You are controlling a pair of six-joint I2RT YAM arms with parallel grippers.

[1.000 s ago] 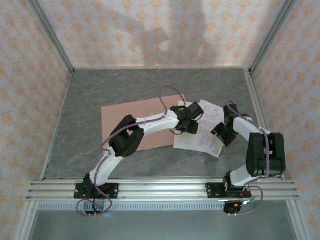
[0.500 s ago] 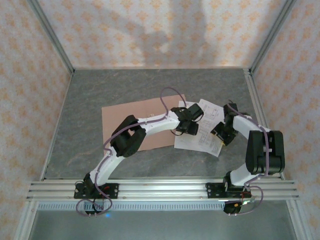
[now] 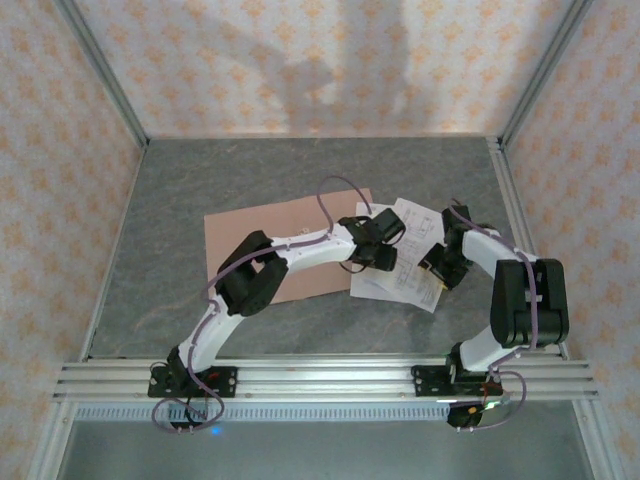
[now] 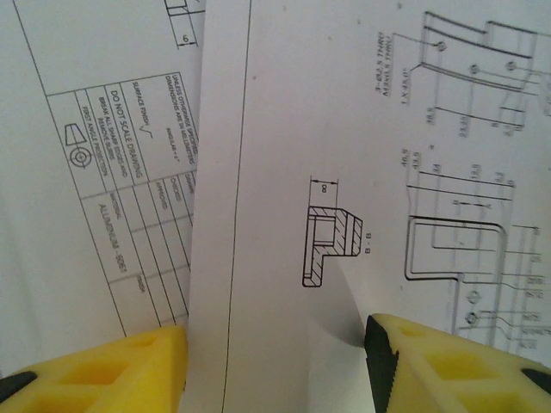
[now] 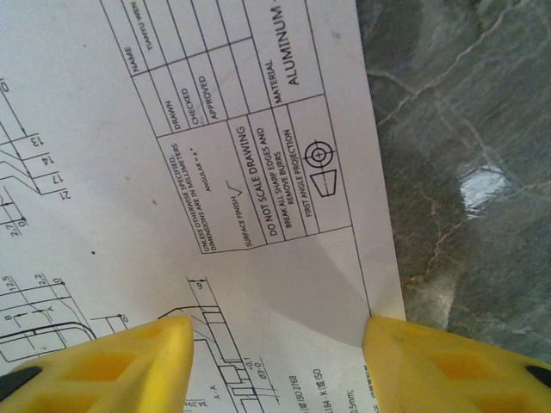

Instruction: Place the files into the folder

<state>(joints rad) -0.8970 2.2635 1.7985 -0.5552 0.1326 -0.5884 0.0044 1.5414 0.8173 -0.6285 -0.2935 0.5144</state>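
On the top camera I have the folder lying flat on the grey surface, left of centre. My left arm reaches across it from its near left corner to its right edge. The files lie as a loosely fanned stack right at the folder's right edge. They overlap it, and the left gripper hangs over that spot. The right gripper sits over the right side of the same stack.

On the left wrist camera the left gripper has its jaws about half spread, and the yellow fingers are down at the paper. The files fill the frame. One sheet with a small section drawing lies on top and runs between the two fingers. Another sheet with a title block shows beneath it to the left. The jaws are not closed on anything.

On the right wrist camera the right gripper is also about half spread, with the files between its fingers. The right finger meets the sheet at its edge, where the paper gives way to the marbled surface. A title block reading "DO NOT SCALE DRAWING" sits just ahead of the jaws. This gripper has nothing pinched either.
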